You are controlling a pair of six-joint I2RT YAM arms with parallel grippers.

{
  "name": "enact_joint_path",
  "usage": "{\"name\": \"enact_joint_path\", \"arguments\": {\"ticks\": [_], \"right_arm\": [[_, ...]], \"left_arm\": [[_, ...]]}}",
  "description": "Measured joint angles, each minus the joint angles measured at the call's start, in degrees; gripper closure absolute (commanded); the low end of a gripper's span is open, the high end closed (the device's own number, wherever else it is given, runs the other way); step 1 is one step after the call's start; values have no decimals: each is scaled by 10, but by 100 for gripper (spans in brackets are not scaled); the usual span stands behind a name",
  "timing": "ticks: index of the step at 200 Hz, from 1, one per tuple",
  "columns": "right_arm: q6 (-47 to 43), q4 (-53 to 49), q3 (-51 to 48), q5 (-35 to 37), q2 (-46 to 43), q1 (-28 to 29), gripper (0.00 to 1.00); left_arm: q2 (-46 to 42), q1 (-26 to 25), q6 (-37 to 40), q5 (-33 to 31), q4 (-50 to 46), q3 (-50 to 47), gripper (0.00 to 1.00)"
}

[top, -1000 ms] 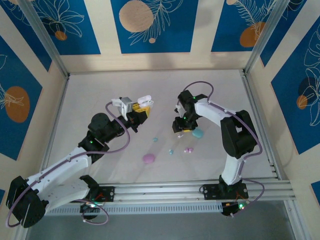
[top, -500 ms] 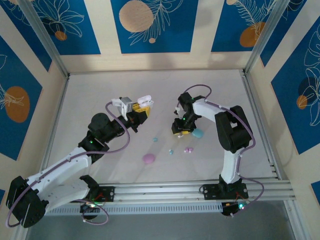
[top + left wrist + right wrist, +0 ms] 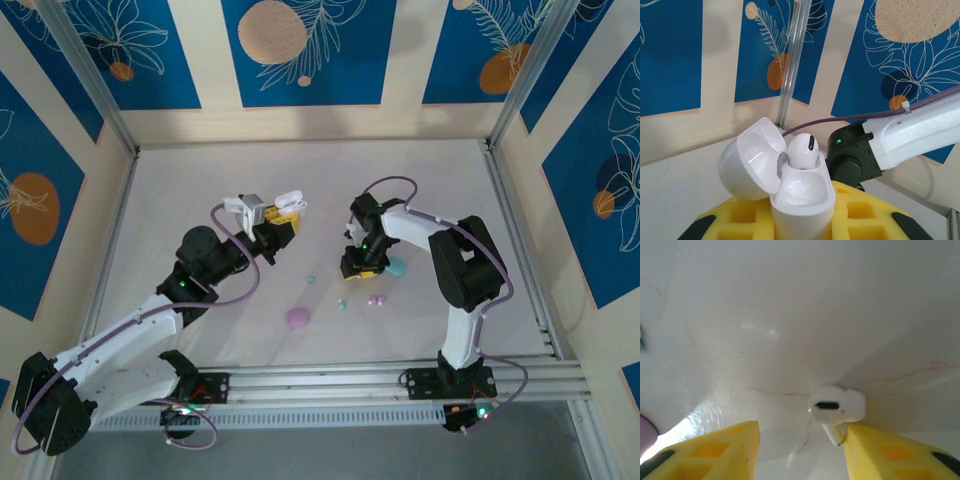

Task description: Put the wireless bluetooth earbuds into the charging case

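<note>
Right tool [image 3: 358,266] has slid a little nearer and leftward, jaws open, a loose white earbud [image 3: 836,406] lying on the bench [image 3: 765,315] between them, its stem just beside one yellow pad [image 3: 880,450]. Left tool [image 3: 279,217] stays raised, closed on the white charging case [image 3: 802,200], lid tipped back, a second white earbud [image 3: 802,150] seated upright inside.

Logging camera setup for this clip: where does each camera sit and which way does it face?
Top external: above and behind the bases, looking down at the table; left arm and right arm whole.
Left wrist: on the left arm, looking past the left gripper, shut on the open white case; right arm beyond.
Right wrist: facing down at the table; open right gripper straddles a white earbud.
Shared: top and left wrist both show the white case.
</note>
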Motion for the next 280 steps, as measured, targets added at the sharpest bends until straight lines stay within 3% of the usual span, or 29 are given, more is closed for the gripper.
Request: {"name": "enact_joint_path", "arguments": {"ticks": [68,151,280], "right_arm": [[48,-37,32,86,0,16,50],[111,-39,68,100,35,15,54],[98,-73,98,136,67,23,69]], "left_arm": [[-3,0,-2,0,0,0,86],[-6,0,-1,0,0,0,85],[-16,0,-1,0,9,-12,85]]}}
